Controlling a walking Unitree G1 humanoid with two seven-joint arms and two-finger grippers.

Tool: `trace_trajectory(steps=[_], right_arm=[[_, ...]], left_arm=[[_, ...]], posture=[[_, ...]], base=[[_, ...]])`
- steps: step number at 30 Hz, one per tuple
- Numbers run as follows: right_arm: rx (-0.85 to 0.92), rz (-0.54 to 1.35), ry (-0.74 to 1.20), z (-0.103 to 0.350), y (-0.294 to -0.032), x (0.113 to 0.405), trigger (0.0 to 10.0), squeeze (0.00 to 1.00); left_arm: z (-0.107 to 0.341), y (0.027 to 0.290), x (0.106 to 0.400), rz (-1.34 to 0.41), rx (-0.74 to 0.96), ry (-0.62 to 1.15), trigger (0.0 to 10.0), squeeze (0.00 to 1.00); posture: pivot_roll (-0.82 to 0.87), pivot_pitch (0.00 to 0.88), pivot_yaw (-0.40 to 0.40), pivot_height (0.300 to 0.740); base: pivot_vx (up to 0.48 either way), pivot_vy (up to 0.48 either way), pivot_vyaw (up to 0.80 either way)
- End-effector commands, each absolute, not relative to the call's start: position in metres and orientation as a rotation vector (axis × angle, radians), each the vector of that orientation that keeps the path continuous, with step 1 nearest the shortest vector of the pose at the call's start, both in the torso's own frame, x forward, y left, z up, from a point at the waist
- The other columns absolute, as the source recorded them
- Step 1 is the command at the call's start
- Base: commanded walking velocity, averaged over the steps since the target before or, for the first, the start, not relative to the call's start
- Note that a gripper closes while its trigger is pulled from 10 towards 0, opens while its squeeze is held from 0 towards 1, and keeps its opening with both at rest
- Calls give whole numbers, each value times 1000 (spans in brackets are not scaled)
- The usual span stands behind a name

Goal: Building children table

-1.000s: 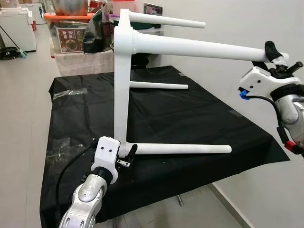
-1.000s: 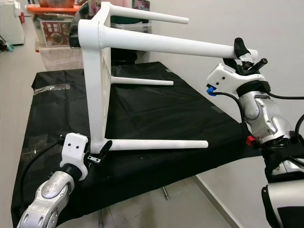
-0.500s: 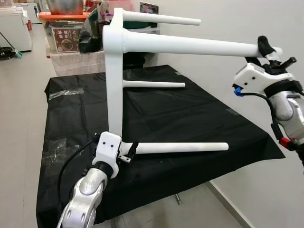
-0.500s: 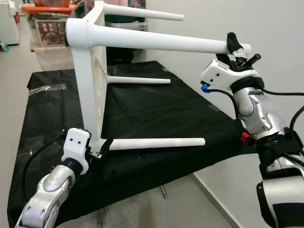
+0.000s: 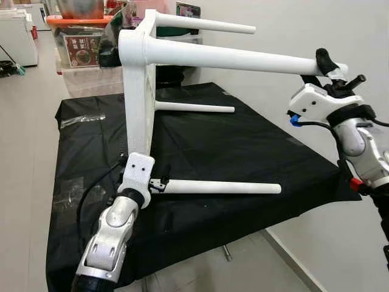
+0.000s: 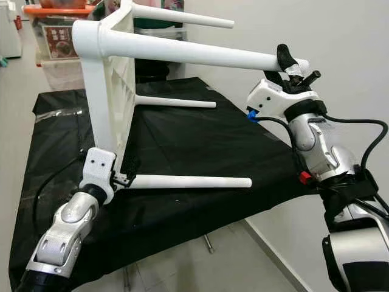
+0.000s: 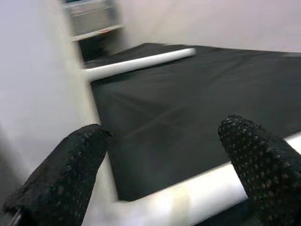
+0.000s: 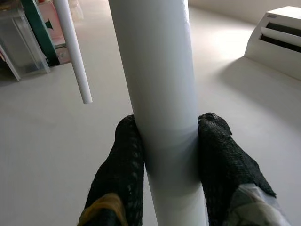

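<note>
A white plastic children's table [image 5: 143, 91] stands on its side on a black-draped worktable [image 5: 243, 146], the right gripper [image 8: 167, 155] clamped on an upper leg [image 5: 243, 59], the left gripper [image 7: 164, 165] open near a lower leg [image 5: 222, 187].

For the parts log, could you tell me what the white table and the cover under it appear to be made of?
White table: probably moulded plastic, smooth satin white, with ribbed underside. Black cover: thin cloth or sheet, matte, wrinkled, draping over the edges.

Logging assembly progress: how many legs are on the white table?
4. Upper near leg, held by the right gripper; upper far leg; lower far leg; lower near leg, at the left gripper.
</note>
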State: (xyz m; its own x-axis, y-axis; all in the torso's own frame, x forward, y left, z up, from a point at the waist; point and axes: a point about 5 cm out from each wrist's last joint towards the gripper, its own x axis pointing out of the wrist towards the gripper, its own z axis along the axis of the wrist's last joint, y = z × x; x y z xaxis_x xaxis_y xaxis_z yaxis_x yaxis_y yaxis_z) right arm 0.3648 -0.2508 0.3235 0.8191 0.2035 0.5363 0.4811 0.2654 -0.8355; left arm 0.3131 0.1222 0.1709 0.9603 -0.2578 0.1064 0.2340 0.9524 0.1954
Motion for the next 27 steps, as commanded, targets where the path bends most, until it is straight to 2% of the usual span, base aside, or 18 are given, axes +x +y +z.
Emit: trace_trajectory(steps=[1, 3, 8, 13, 15, 16, 17, 21, 23, 27], right_arm=[[-1232, -194, -701, 331, -242, 362, 0, 0], [-1229, -196, -699, 331, -242, 362, 0, 0], [-1226, -196, -699, 331, -241, 363, 0, 0], [-1223, -194, -700, 331, -240, 362, 0, 0], [-1221, -192, -703, 330, -239, 362, 0, 0], [-1221, -192, -703, 330, -239, 362, 0, 0], [-1211, -188, -720, 331, -238, 360, 0, 0], [-1209, -184, -727, 331, -237, 358, 0, 0], [-1198, -158, -728, 323, -234, 354, 0, 0], [-1192, -148, -729, 319, -233, 352, 0, 0]], left_arm=[[165, 107, 306, -309, 171, -131, 10000, 0], [156, 96, 297, -347, 155, -109, 10000, 0], [149, 93, 296, -351, 158, -93, 10000, 0], [148, 106, 310, -306, 166, -88, 10000, 0], [148, 122, 321, -272, 179, -78, 10000, 0], [148, 122, 321, -272, 179, -78, 10000, 0], [149, 142, 333, -233, 192, -66, 10000, 0], [151, 151, 339, -218, 198, -61, 10000, 0], [153, 165, 348, -187, 197, -45, 10000, 0], [153, 167, 350, -185, 188, -44, 10000, 0]], posture=[[26, 0, -40, 740], [24, 0, -37, 740], [27, 0, -39, 740], [27, 0, -39, 740], [20, 0, -29, 740], [20, 0, -29, 740], [18, 0, -26, 740], [16, 0, -24, 740], [6, 0, -15, 740], [5, 0, -11, 740]], base=[[0, 0, 0], [0, 0, 0], [0, 0, 0], [0, 0, 0], [0, 0, 0], [0, 0, 0], [0, 0, 0], [0, 0, 0], [0, 0, 0], [0, 0, 0]])
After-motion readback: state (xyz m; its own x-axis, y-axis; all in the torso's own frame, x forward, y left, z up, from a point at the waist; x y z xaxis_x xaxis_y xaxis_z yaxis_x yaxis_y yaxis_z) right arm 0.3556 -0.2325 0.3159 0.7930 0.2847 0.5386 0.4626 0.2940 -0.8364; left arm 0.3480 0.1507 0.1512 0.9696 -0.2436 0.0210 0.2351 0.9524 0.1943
